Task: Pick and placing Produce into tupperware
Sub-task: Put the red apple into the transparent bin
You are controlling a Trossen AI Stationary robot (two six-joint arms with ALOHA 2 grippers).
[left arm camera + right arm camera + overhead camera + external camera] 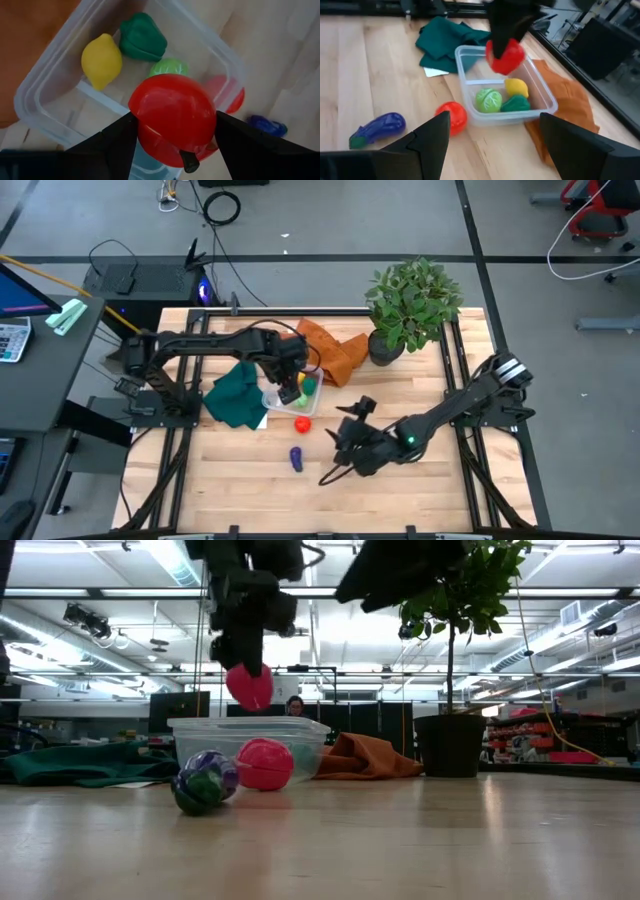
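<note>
Left wrist view shows it plainly: a red toy fruit (pixel 172 117) is pinched between the left gripper (pixel 175 137) fingers, hanging just above the tupperware (pixel 40 107). Inside the clear box lie a yellow lemon (pixel 101 61), a dark green pepper (pixel 142 37) and a pale green piece (pixel 169 67).

From above, with the box as the dial's centre, a second red piece (pixel 302 422) sits on the wood at about 5 o'clock, just beside the wall, and the purple eggplant (pixel 296 458) lies farther out near 6 o'clock. The right gripper (pixel 352 442) waits well apart toward 4 o'clock, fingers spread and empty.

The step in hand looks like the release — best done by lowering until the fruit is below the rim, over the bare floor beside the lemon, then opening gently so the round piece does not bounce out or nudge the light box.

Around the box: a dark green cloth (pixel 235 395) at 9 o'clock, an orange cloth (pixel 330 350) at 1 o'clock, a potted plant (pixel 412 305) beyond at 2 o'clock, all on a pale wooden table (pixel 420 490). Behind it the low view shows a workshop with ceiling lights — and a person (pixel 294 706) far back.
</note>
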